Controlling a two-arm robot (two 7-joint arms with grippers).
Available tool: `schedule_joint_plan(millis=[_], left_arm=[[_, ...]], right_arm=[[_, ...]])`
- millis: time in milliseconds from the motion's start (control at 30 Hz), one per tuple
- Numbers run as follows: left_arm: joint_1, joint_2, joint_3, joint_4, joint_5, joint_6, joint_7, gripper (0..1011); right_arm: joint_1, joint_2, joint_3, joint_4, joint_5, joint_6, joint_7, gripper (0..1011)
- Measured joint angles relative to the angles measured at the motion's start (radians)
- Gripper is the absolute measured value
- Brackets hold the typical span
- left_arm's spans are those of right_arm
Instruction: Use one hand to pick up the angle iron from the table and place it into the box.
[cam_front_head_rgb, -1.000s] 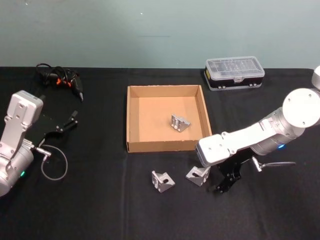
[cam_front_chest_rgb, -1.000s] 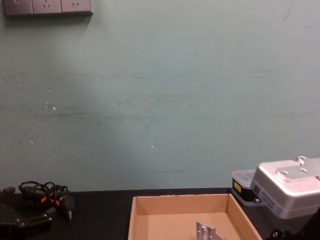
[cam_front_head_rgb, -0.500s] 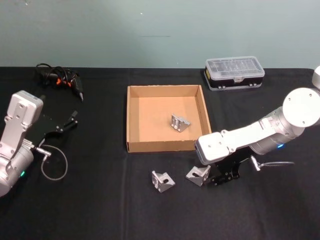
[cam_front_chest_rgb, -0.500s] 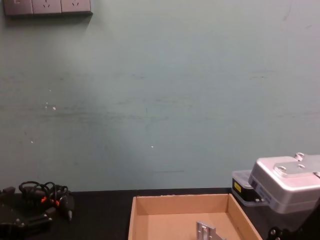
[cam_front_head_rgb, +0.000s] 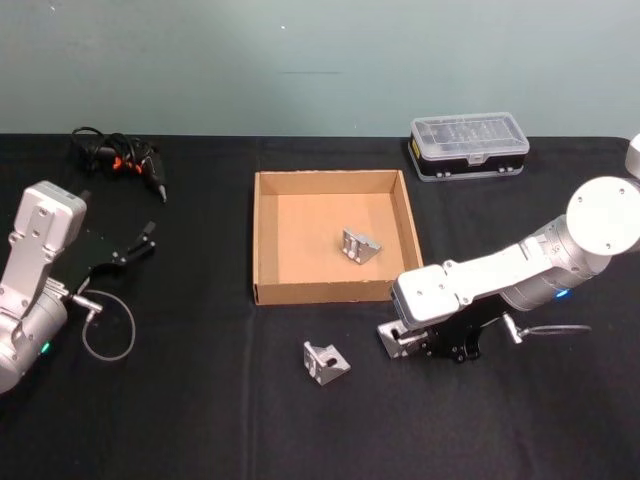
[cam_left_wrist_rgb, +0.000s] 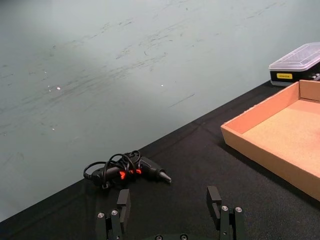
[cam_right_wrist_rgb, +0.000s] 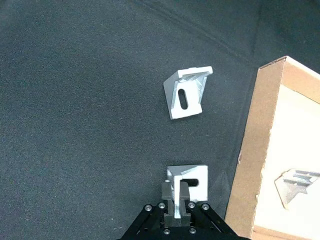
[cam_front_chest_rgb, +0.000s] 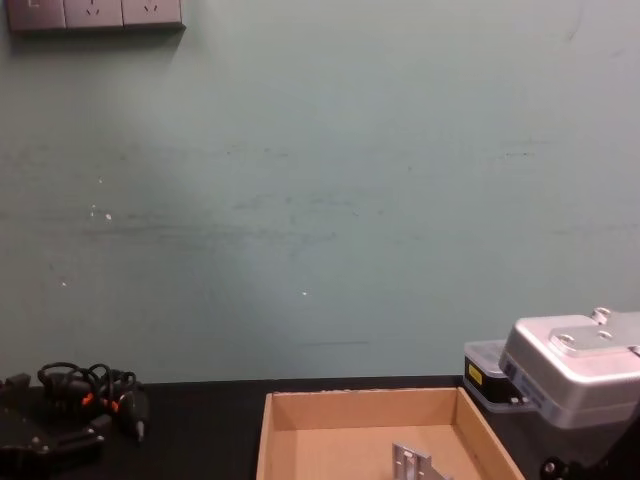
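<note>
The right gripper (cam_right_wrist_rgb: 175, 192) grips one angle iron (cam_right_wrist_rgb: 195, 176) on the desk (cam_front_head_rgb: 200, 400), beside the front right corner of the box (cam_front_head_rgb: 262, 240). The left gripper (cam_left_wrist_rgb: 169, 201) rests open near the left edge. The case label (cam_left_wrist_rgb: 283, 76) is unreadable.

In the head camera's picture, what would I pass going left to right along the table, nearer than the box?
left arm → loose metal bracket → right gripper, shut on a second bracket
</note>
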Motion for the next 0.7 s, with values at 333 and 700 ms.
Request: schedule_joint_plan(millis=[333,700], left_arm=[[0.0,0.0,0.0,0.0,0.0,0.0,0.0,1000],[0.0,0.0,0.0,0.0,0.0,0.0,0.0,1000]], right_arm=[[-0.004,0.004,0.002,-0.002,0.013,-0.001,0.0,57],[-0.039,0.029,0.065,-0.042,0.15,-0.024,0.004,57]])
